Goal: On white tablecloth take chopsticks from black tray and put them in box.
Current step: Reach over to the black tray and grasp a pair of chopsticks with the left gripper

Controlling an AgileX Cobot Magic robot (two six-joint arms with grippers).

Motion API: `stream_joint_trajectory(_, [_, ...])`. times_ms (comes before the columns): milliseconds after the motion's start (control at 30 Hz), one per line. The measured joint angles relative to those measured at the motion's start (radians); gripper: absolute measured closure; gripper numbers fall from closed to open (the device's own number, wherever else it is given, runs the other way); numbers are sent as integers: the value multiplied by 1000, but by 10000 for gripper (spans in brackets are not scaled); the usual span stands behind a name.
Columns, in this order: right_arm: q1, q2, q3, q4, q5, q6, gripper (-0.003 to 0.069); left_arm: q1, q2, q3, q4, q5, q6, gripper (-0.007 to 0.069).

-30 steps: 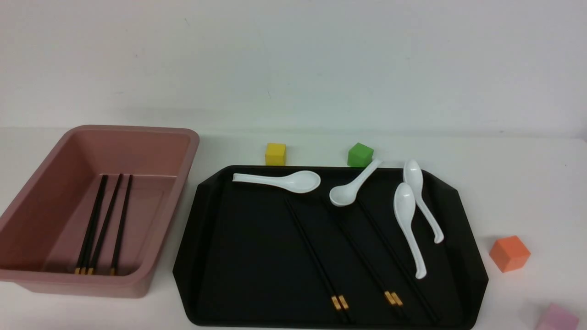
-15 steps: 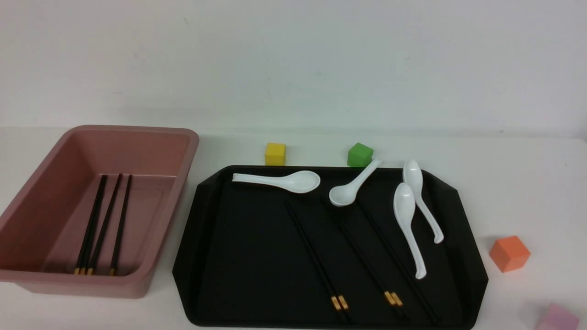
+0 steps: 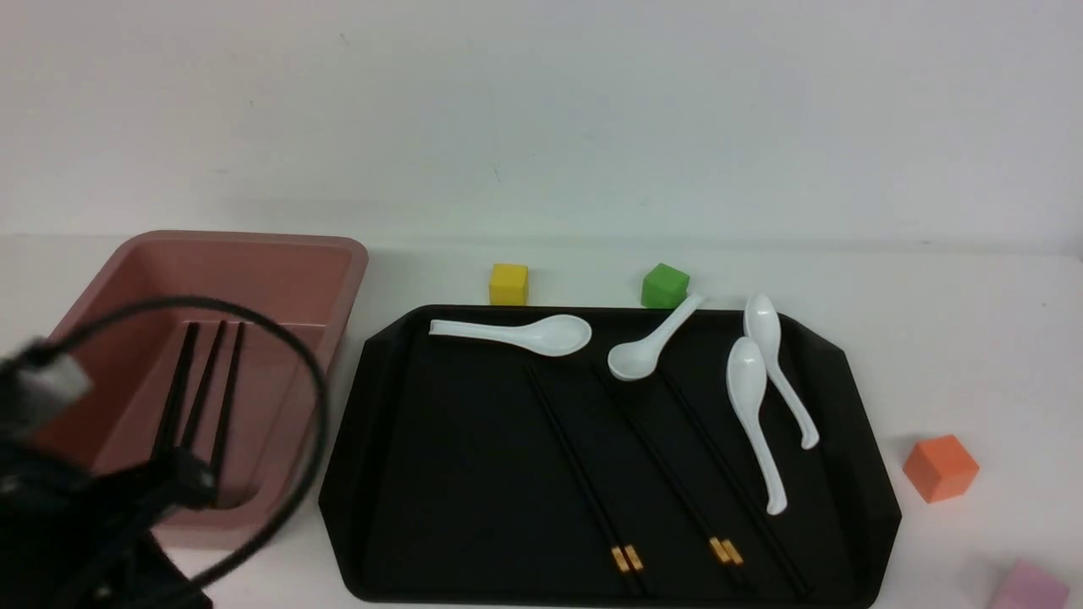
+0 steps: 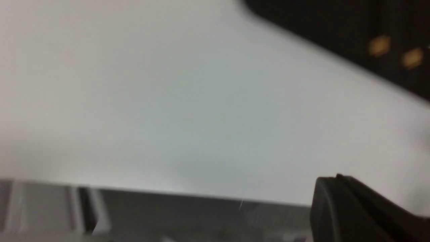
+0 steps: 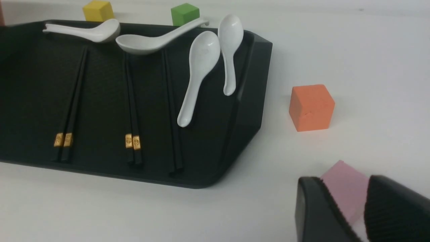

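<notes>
The black tray (image 3: 457, 474) lies on the white tablecloth (image 3: 973, 338). Several black chopsticks (image 3: 584, 474) lie on it in three slanted pairs, two with gold bands toward me; they also show in the right wrist view (image 5: 131, 104). The pink box (image 3: 355, 254) at left holds four chopsticks (image 3: 199, 381). My left arm (image 3: 51, 507) is blurred at the lower left, in front of the box. The left gripper (image 4: 336, 178) shows no gap and nothing in it, over bare cloth near the tray's corner (image 4: 336, 20). My right gripper (image 5: 344, 179) is slightly open and empty, right of the tray (image 5: 33, 84).
Several white spoons (image 3: 749, 406) lie across the tray's far part, one on chopstick tips. A yellow cube (image 3: 508, 283) and a green cube (image 3: 664, 285) stand behind the tray. An orange cube (image 3: 939, 468) and a pink cube (image 3: 1028, 588) sit to its right, the pink one (image 5: 346, 191) just beyond my right fingers.
My left arm with its cable has come into the front view at the lower left, in front of the box. Chopsticks, spoons and cubes have not moved.
</notes>
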Motion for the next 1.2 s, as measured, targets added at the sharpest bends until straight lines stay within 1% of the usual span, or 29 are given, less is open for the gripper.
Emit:
stream_joint_trajectory(100, [0, 0, 0, 0, 0, 0, 417, -110, 109, -33, -9, -43, -52, 637])
stream_joint_trajectory(233, [0, 0, 0, 0, 0, 0, 417, -297, 205, -91, 8, -160, -197, 637])
stream_joint_trajectory(300, [0, 0, 0, 0, 0, 0, 417, -408, 274, -149, 57, -225, -308, 637])
stream_joint_trajectory(333, [0, 0, 0, 0, 0, 0, 417, -432, 292, -166, 80, -236, -335, 637])
stream_joint_trajectory(367, [0, 0, 0, 0, 0, 0, 417, -481, 337, -208, 116, -250, -397, 637])
stream_joint_trajectory(433, [0, 0, 0, 0, 0, 0, 417, -521, 383, -253, 157, -252, -456, 637])
stream_joint_trajectory(500, [0, 0, 0, 0, 0, 0, 417, -569, 454, -320, 219, -250, -539, 629])
stream_joint_trajectory(533, [0, 0, 0, 0, 0, 0, 417, -584, 486, -361, 244, -248, -572, 619])
stream_joint_trajectory(567, [0, 0, 0, 0, 0, 0, 417, -587, 493, -368, 249, -246, -578, 616])
stream_joint_trajectory(633, [0, 0, 0, 0, 0, 0, 417, -613, 587, -469, 311, -237, -645, 554])
stream_joint_trajectory(700, [0, 0, 0, 0, 0, 0, 417, -617, 655, -538, 339, -232, -678, 500])
stream_joint_trajectory(800, [0, 0, 0, 0, 0, 0, 417, -617, 764, -655, 371, -213, -713, 398])
stream_joint_trajectory(900, [0, 0, 0, 0, 0, 0, 417, -616, 860, -762, 380, -184, -740, 327])
stream_joint_trajectory(967, [0, 0, 0, 0, 0, 0, 417, -616, 913, -813, 381, -169, -755, 301])
stream_joint_trajectory(1033, [0, 0, 0, 0, 0, 0, 417, -616, 965, -870, 381, -151, -767, 291])
stream_joint_trajectory(1200, [0, 0, 0, 0, 0, 0, 417, -616, 1051, -943, 381, -128, -818, 290])
